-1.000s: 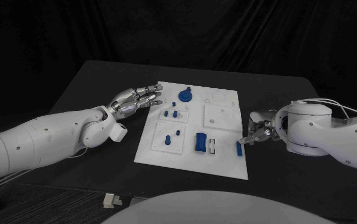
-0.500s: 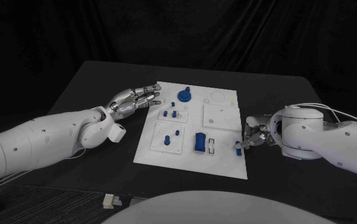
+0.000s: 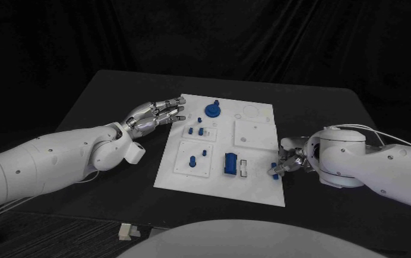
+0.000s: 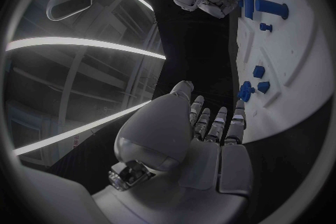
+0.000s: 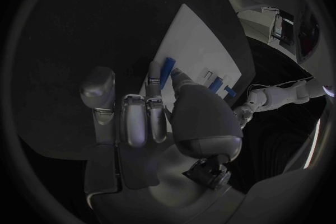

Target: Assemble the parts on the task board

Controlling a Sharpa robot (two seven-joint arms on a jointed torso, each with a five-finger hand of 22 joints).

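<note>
Black desk point(image 3: 103, 100), white task board point(image 3: 257, 189) centred: my right hand point(image 3: 296, 160) pinches a slim blue part point(image 3: 275, 171) in its fingers point(image 5: 155, 75) at the board's right edge, long axis near-to-far; left hand point(image 3: 154, 115) hovers empty, fingers extended, far-left.

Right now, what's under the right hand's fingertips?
The right hand pinches a slim blue part at the task board right edge. Its fingers cover the part's middle.

Black table point(image 3: 103, 100), white task board point(image 3: 257, 186) flat at its middle
</note>
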